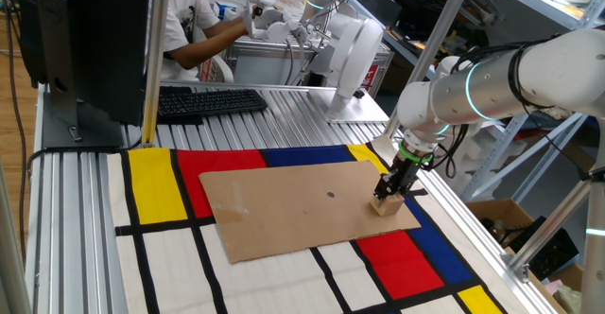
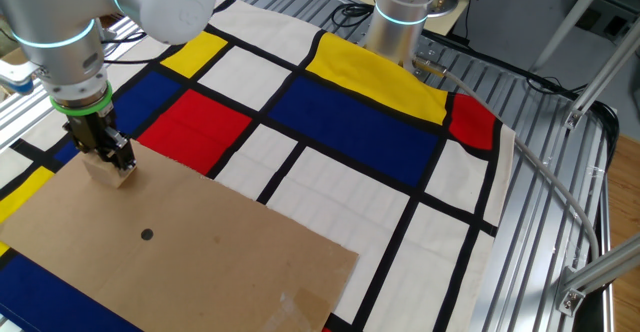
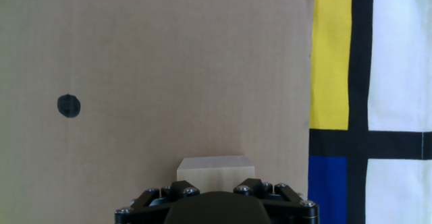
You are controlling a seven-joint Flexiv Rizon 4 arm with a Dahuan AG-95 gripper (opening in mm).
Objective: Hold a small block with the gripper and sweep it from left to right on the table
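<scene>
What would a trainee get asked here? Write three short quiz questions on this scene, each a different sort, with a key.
1. True or false: the small block rests on the cardboard sheet.
2. Multiple choice: the gripper is A) lying on its side, B) pointing down at the block, C) raised high above the mat.
3. Fill in: the sheet carries one small black ____.

Key: 1 true; 2 B; 3 dot.
</scene>
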